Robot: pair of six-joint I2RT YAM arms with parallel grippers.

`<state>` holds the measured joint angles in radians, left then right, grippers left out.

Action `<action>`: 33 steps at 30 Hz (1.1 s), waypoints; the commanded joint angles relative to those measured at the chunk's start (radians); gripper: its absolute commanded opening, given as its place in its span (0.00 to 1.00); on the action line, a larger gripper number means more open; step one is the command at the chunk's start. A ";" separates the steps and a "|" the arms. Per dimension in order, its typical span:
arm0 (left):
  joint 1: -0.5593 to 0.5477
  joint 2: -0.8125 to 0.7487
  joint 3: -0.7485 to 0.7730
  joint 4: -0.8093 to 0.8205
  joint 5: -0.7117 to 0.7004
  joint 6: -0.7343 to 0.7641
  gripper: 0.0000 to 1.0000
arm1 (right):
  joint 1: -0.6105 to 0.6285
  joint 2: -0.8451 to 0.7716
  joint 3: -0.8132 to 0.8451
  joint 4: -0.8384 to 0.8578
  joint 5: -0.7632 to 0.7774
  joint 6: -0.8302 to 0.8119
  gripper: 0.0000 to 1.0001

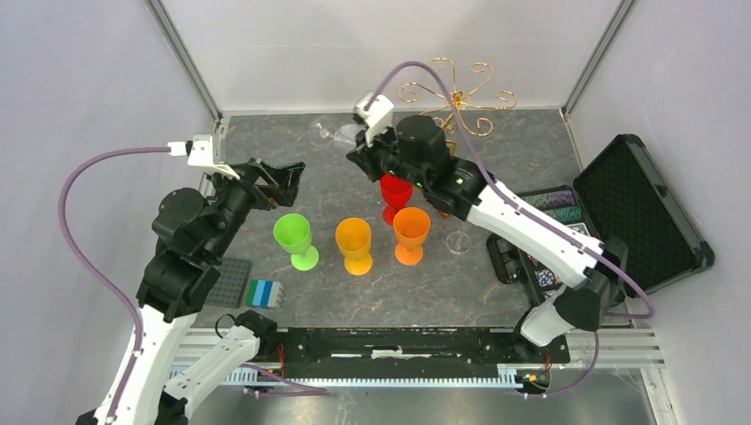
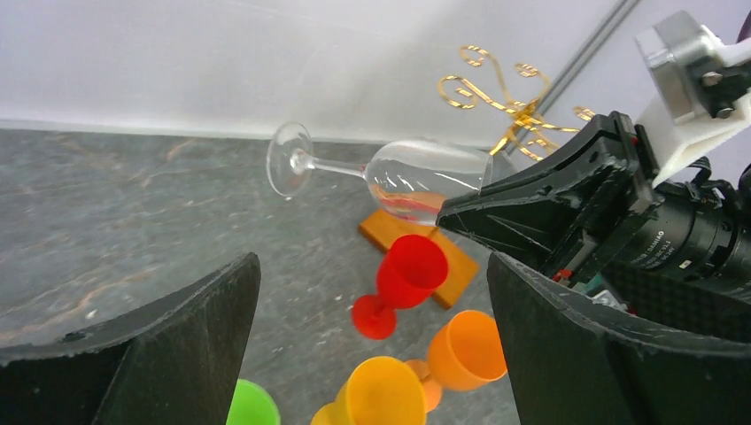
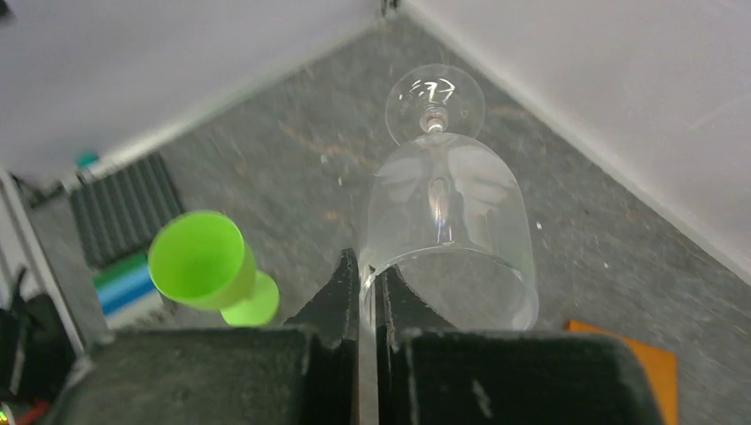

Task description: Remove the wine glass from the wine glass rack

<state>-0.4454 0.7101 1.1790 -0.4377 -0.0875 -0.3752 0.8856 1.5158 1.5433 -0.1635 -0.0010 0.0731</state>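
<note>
Four coloured goblets stand on the grey surface (image 1: 522,150) under the top camera: one green goblet (image 1: 294,237), one yellow goblet (image 1: 354,243), one orange goblet (image 1: 411,233) and one red goblet (image 1: 395,193); one wine glass rack (image 1: 456,96) stands at the far edge; one wine glass (image 1: 332,135) lies sideways to the left of the rack, clear of its wire arms, at the tips of the right gripper (image 1: 357,152); a second clear glass (image 1: 457,241) stands just beside the orange goblet; one open black case (image 1: 638,208) sits at the right; the left gripper (image 1: 285,184) hangs left of the goblets, touching none.

One pair of fingers (image 2: 195,345) frames the left wrist view, spread wide with nothing between them; beyond, the wine glass hangs level, foot to the left, rim at the right gripper; the rack's gold curls rise behind, its amber base below the bowl.

Two fingers in the right wrist view stand almost closed, pinching the bowl's rim wall; the foot points away.
</note>
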 commanded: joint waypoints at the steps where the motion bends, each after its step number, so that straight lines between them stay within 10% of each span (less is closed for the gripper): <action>1: 0.000 0.004 0.041 -0.119 -0.082 0.098 1.00 | 0.046 0.098 0.215 -0.295 0.043 -0.227 0.00; 12: 0.001 0.040 0.029 -0.152 -0.076 0.105 1.00 | 0.088 0.362 0.523 -0.698 0.156 -0.316 0.00; 33: 0.001 -0.045 -0.036 -0.261 -0.118 0.146 1.00 | 0.085 0.537 0.551 -0.844 0.148 -0.391 0.00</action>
<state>-0.4454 0.6792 1.1572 -0.6842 -0.1905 -0.2764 0.9726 2.0415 2.0285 -1.0111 0.1188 -0.2878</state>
